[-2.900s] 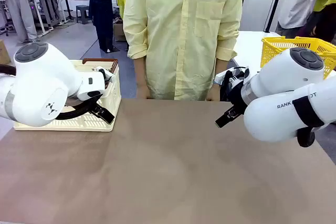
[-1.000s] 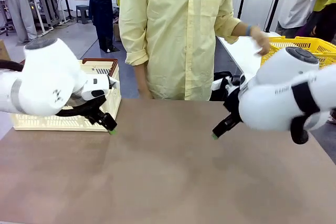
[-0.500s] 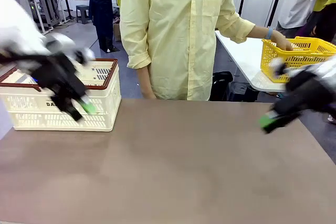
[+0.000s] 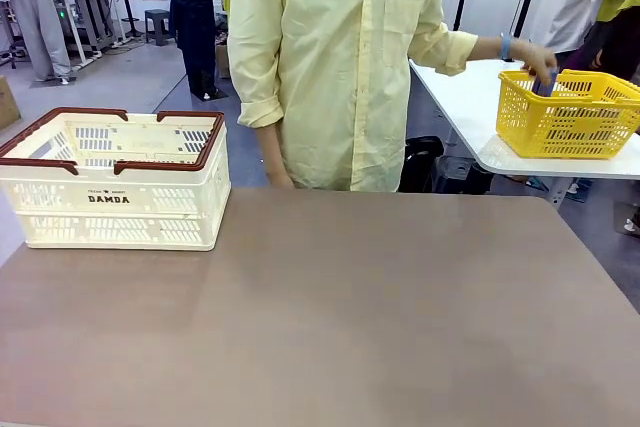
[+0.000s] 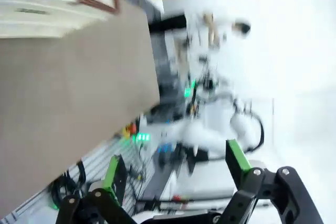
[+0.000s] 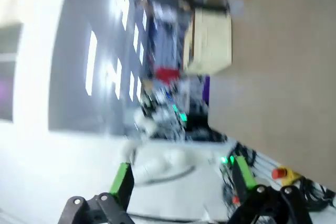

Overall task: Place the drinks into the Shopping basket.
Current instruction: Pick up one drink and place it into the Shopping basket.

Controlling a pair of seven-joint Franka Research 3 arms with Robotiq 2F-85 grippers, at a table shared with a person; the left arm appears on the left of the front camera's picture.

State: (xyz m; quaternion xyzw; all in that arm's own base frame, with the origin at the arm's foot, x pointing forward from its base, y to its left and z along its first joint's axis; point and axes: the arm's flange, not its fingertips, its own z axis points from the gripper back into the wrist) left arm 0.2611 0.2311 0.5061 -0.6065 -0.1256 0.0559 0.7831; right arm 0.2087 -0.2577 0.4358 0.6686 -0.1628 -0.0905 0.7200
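- Left wrist view: the left gripper (image 5: 174,161) is gaping wide, its green-padded fingers (image 5: 237,156) well apart and gripping nothing, the whole picture smearing with blur.
- Right wrist view: the right gripper (image 6: 181,170) is likewise standing fully spread, its fingers (image 6: 122,178) closing on nothing, against a streaked background.
- Front view: the brown table (image 4: 330,317) is stretching from the near edge across to the person.
- The Shopping basket (image 4: 120,202), cream-white with a dark brown rim and "DAMDA" on its side, is sitting upright at the table's far left corner, near the far edge.
- A person (image 4: 340,67) in a pale yellow shirt is standing just behind the table's far edge, near its middle, beside the Shopping basket.
- The person's hand (image 4: 535,55), with a blue wristband (image 4: 507,47) on the arm, is reaching out to picture right, over the rim of a yellow mesh basket (image 4: 565,127).
- That hand is touching a small bluish object (image 4: 547,83), too small to make out.
- The yellow mesh basket is resting on a white side table (image 4: 470,107), apart from the brown table and well away from the Shopping basket.
- Other people are standing farther back on the floor.
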